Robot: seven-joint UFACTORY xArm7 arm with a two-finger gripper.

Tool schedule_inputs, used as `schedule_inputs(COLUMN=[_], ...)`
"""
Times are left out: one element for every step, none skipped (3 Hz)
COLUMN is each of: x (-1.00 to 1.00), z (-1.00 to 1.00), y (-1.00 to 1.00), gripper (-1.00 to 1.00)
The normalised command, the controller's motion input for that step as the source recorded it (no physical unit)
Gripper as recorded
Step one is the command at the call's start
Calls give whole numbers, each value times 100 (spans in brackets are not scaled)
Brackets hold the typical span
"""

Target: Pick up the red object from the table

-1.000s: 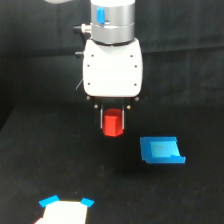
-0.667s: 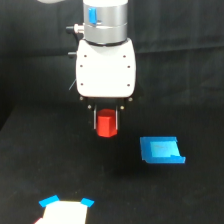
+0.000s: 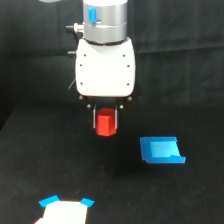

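Note:
The red object [image 3: 105,125], a small red-orange block, hangs between the two thin fingers of my gripper [image 3: 105,129], which is shut on it. It is held above the black cloth of the table [image 3: 60,170], near the middle of the exterior view. The white gripper body and grey wrist rise above the block and leave its top in view.
A flat blue piece [image 3: 161,150] lies on the table toward the exterior view's right of the gripper. A white sheet with blue corners [image 3: 65,210] sits at the bottom edge, left of centre. A dark curtain closes the back.
The gripper has moved toward the exterior view's left and slightly up, carrying the red object with it. The blue piece and white sheet stayed where they were.

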Motion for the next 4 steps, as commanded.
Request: schedule_inputs(x=[-23, -14, -20, -44], z=[-1, 6, 17, 11], y=[-38, -48, -61, -53], gripper=[-70, -69, -60, -99])
